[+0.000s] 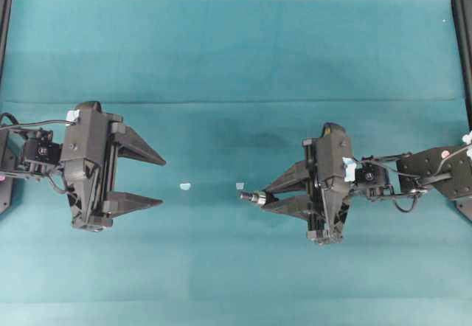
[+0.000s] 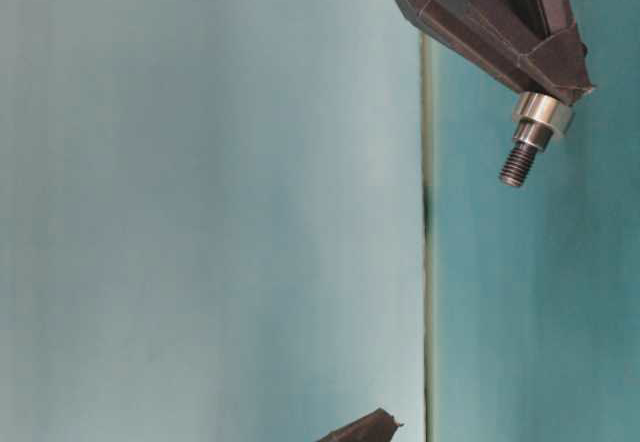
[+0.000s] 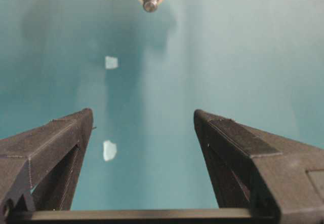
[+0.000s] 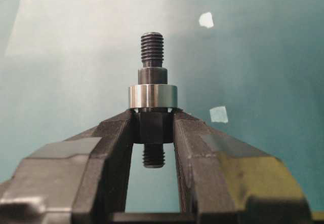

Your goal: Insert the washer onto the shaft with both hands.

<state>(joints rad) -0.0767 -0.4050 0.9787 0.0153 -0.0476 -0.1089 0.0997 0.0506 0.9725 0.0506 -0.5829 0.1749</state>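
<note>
My right gripper (image 1: 274, 198) is shut on the shaft (image 1: 249, 197), a dark stepped rod that points left toward the other arm. The silver washer (image 4: 152, 96) sits around the shaft (image 4: 152, 49) just beyond the fingertips, with the threaded end sticking out past it. The table-level view shows the washer (image 2: 543, 114) against the gripper's tips and the threaded tip of the shaft (image 2: 517, 165) bare. My left gripper (image 1: 162, 182) stands open and empty at the left, well apart from the shaft. From the left wrist, the shaft (image 3: 150, 1) is far ahead, beyond the open gripper (image 3: 144, 116).
Small white tape bits (image 1: 185, 186) (image 1: 240, 186) lie on the teal cloth between the two grippers. Black frame posts (image 1: 463, 16) stand at the table's side edges.
</note>
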